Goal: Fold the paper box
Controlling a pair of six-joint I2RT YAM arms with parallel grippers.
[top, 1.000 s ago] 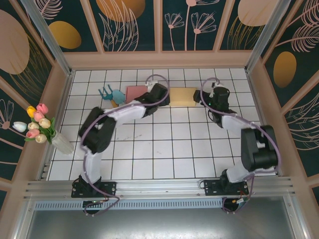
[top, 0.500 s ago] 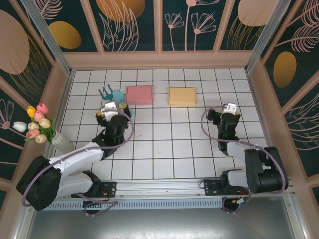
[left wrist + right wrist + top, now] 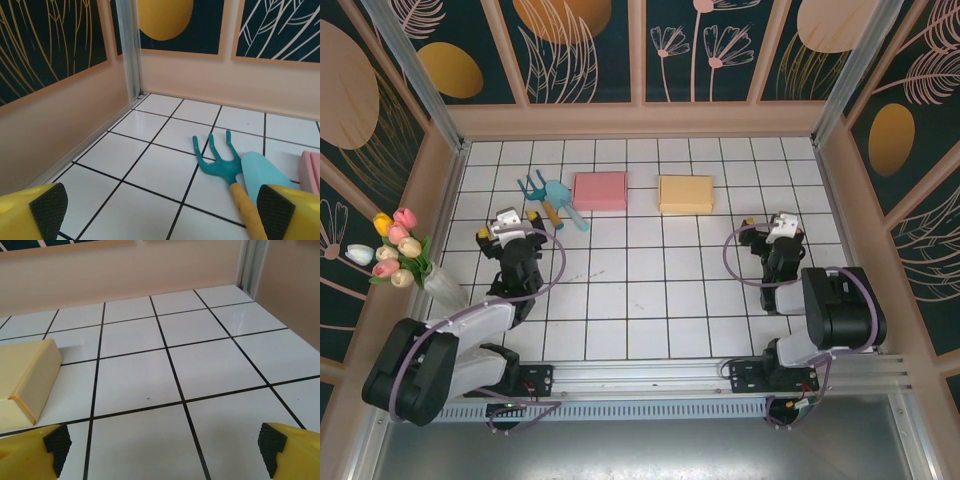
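We have drawn both arms back from twelve o'clock toward six. The left gripper [image 3: 508,226] and right gripper [image 3: 783,224] gape wide and empty. The pink paper box [image 3: 600,190] and yellow paper box [image 3: 686,193] lie closed at twelve o'clock, let go, we judge, because the folding is finished.

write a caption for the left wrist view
Open left gripper over white tiles, facing a teal rake and blue trowel

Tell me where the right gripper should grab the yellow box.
Probably across its two long walls, near the middle, coming straight down. The yellow box lies flat and closed on the tiles, low and wider than deep, so the long walls give parallel faces across its narrower span. The right gripper, open, sits off to its right.
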